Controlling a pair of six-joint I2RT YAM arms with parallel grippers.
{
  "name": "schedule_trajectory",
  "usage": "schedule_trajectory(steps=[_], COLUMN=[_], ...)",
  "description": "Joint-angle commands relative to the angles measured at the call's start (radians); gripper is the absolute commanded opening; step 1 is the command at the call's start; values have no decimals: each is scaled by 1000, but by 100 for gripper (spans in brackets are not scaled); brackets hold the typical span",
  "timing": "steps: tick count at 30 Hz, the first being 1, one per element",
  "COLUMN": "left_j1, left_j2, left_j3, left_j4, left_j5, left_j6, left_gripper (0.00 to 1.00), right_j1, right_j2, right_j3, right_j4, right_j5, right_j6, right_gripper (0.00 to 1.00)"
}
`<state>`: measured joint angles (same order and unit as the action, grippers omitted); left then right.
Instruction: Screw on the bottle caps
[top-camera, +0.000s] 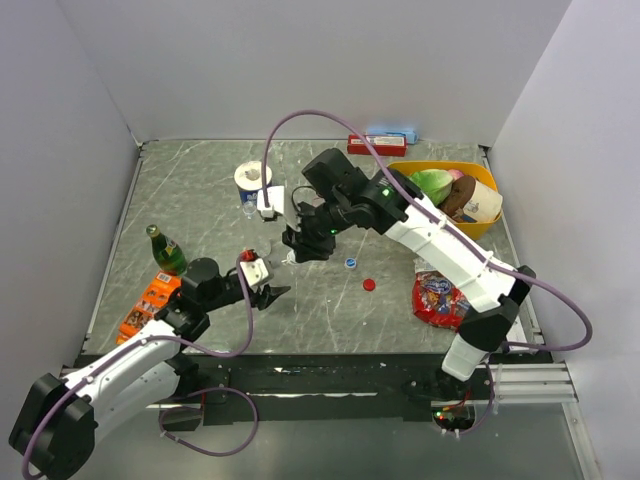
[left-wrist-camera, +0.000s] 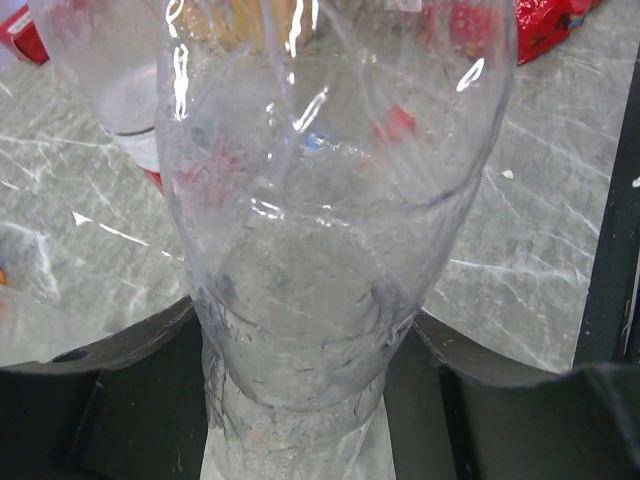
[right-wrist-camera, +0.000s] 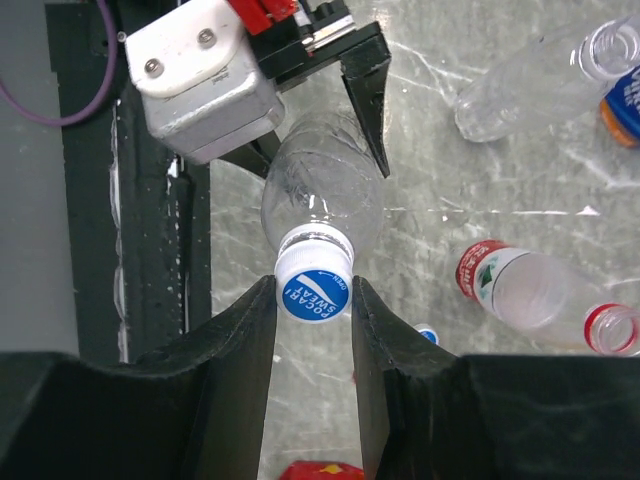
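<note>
The small round blue plastic cap (right-wrist-camera: 313, 292), printed white on top, sits on the neck of a clear thin-walled plastic bottle (right-wrist-camera: 320, 195) between the two arms. We cannot tell how far it is threaded on, nor whether the bottle's base rests on the grey marbled bench (top-camera: 200, 190).

The right hand (right-wrist-camera: 313, 285) is clamped on the cap, one finger at each side of its rim. The left hand (left-wrist-camera: 300, 350) is closed around the bottle's body, which fills the gap between its fingers.

We judge the bottle empty, light and easily crushed; grip it firmly enough to stop rotation, without buckling the wall. The cap is stiff; hold it by the rim and keep it square to the neck.

Further out, a second blue cap (top-camera: 350, 263) and a plain red cap (top-camera: 369, 284) lie loose. A red-banded clear bottle (right-wrist-camera: 530, 290) stands uncapped nearby.
</note>
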<state>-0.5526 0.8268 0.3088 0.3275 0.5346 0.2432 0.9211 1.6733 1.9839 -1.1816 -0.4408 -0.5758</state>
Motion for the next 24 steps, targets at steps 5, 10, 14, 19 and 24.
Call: schedule_trajectory(steps=[5,10,14,19,24], left_j1=[-6,-6,-15,-26,-40], left_j2=[-52,-46,-37,-23,-12], left_j3=[-17,-8,-7,-16,-20], left_j4=[318,344,381,421,444], left_j5=[-50,-58,-67,-151,-222], left_j6=[-220,-281,-297,-280,-282], left_gripper=[1,1,1,1,1], right_j1=[7,25,30,30,27], right_j2=[28,42,49,62,74], right_j3=[12,27,27,29,29], right_j4=[-55,-44,-50,-59,-64], right_j5=[13,65,62,57,59], right_j6=[126,148,175,215,243], right_gripper=[23,23,23,21,20])
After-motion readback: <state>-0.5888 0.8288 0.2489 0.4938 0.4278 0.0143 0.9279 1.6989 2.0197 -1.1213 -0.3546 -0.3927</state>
